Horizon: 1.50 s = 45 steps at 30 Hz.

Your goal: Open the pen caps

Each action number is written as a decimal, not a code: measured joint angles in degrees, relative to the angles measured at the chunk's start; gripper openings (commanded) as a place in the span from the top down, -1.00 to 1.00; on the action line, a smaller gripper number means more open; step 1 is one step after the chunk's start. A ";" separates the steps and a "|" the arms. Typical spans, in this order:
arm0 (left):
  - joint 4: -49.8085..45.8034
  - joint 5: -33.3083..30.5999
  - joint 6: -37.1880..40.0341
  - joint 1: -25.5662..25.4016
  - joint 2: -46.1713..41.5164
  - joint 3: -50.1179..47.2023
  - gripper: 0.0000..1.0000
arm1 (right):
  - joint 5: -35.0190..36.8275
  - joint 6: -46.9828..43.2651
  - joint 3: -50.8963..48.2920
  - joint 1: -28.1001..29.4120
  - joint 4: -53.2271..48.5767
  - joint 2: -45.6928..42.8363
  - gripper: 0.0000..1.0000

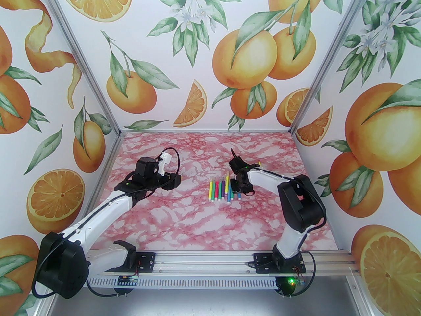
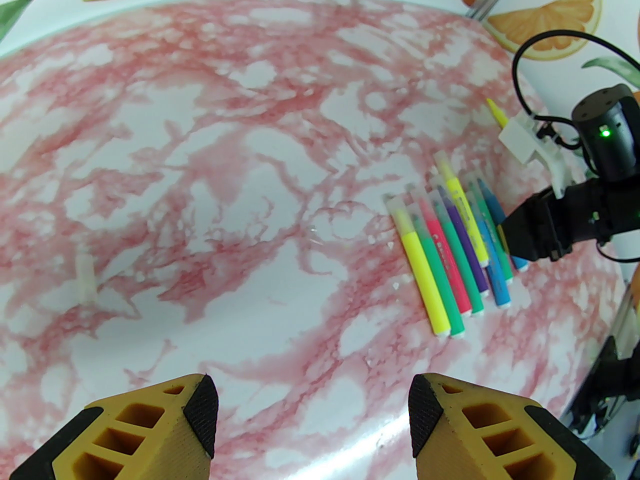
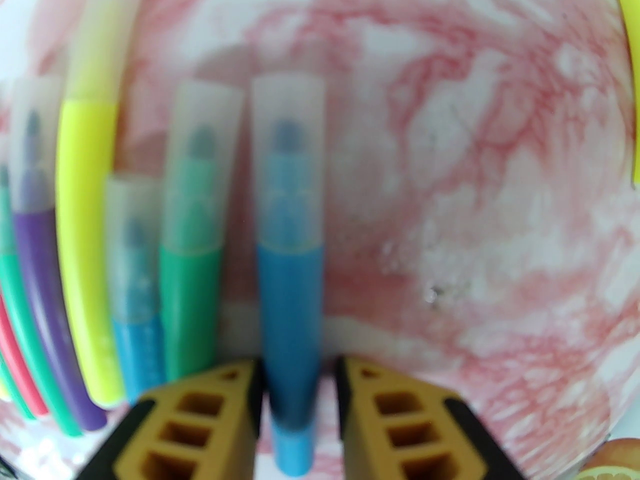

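Right fingers (image 3: 195, 418) straddle the blue pen (image 3: 290, 308), can't tell if they're clamped yet; left fingers (image 2: 150, 428) gape empty. I'd squeeze low and firm, keeping its cap (image 3: 287, 158) clear.

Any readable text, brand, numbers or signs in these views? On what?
None legible.
Small dark print on the barrels of some pens, left wrist view: too small to read.
Same pens in the right wrist view: blurred, no print made out.
Wallpaper and table: no lettering.

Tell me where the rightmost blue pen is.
In the right wrist view the blue pen lies at the right end of the pen row, beside a green pen, the right gripper straddling its body.
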 measured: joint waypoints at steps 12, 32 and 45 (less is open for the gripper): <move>-0.04 -0.17 0.57 0.00 -0.22 -0.02 -0.34 | -0.68 -2.12 2.10 0.00 -2.03 1.36 0.57; -0.15 -0.57 -0.72 -0.26 0.00 0.00 -0.34 | -1.33 -4.31 1.64 -0.81 -1.60 0.44 0.79; 2.45 2.62 -7.91 -4.00 8.33 4.17 -0.35 | -10.56 -7.78 -4.35 -1.22 7.34 -11.45 0.84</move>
